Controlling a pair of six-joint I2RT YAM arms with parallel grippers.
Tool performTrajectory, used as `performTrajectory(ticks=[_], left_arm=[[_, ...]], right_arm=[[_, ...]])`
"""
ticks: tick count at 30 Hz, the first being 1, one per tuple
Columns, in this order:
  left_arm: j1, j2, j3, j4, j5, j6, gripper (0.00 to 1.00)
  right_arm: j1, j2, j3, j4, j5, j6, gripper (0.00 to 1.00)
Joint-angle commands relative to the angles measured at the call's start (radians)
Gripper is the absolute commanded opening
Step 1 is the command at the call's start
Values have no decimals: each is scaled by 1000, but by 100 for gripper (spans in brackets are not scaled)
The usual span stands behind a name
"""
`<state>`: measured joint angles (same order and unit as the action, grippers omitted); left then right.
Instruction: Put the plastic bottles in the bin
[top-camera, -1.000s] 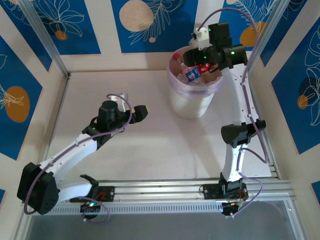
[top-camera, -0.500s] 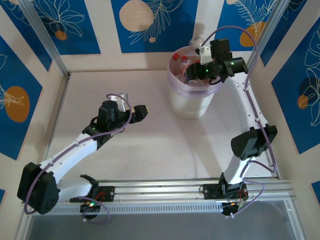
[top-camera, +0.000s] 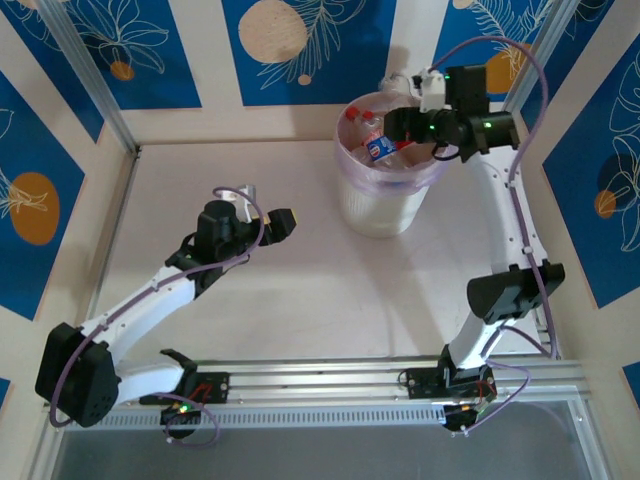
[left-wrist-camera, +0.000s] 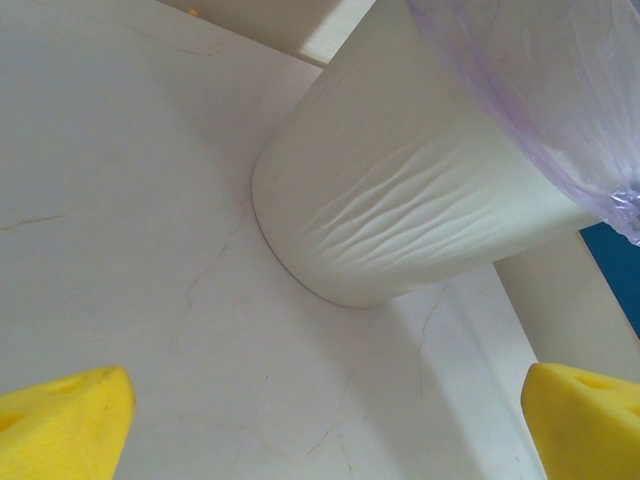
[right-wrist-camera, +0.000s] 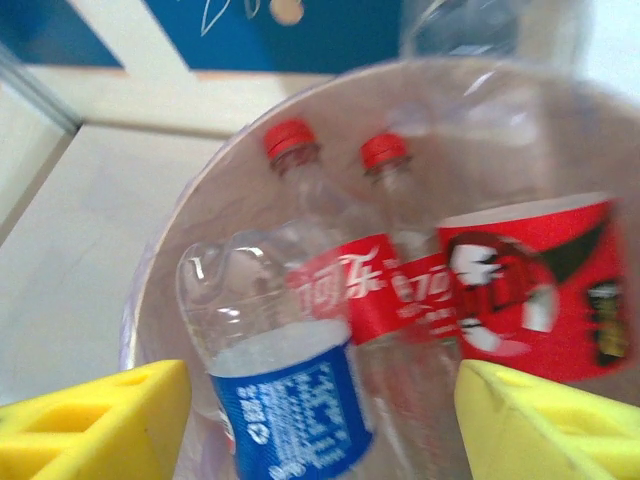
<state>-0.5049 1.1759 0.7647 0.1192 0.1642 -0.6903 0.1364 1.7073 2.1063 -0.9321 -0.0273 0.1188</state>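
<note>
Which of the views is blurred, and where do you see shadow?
Right wrist view: blurred, with the bottles smeared inside the bin. Left wrist view: the bin's wall is sharp, with a soft shadow at its foot. Top external view: evenly lit and sharp.

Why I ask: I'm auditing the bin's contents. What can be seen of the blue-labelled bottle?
The blue-labelled bottle is clear, thin plastic with a blue wrap-around label bearing white print. It lies tilted on top of the pile inside the bin and seems to rest against a red-labelled bottle beside it. One rounded clear end points up; its cap is hidden. The right gripper hangs open above it, gripping nothing.
</note>
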Motion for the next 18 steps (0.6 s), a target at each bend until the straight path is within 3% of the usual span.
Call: performTrajectory(ticks=[1,6,10,18], left_arm=[[11,8,21,31,12,-6,99],[11,9,18,33,15,-6,99],[11,13,20,30,16,-3,99],[12,5,13,20,8,-2,99]], right_arm=[[-74,-62,17,-9,26,55,72],[-212,-86,-91,3,-29,113,69],[-305,-101,-204,89,-237,184,66],[-371,-73,-295,188,-362,245,59]])
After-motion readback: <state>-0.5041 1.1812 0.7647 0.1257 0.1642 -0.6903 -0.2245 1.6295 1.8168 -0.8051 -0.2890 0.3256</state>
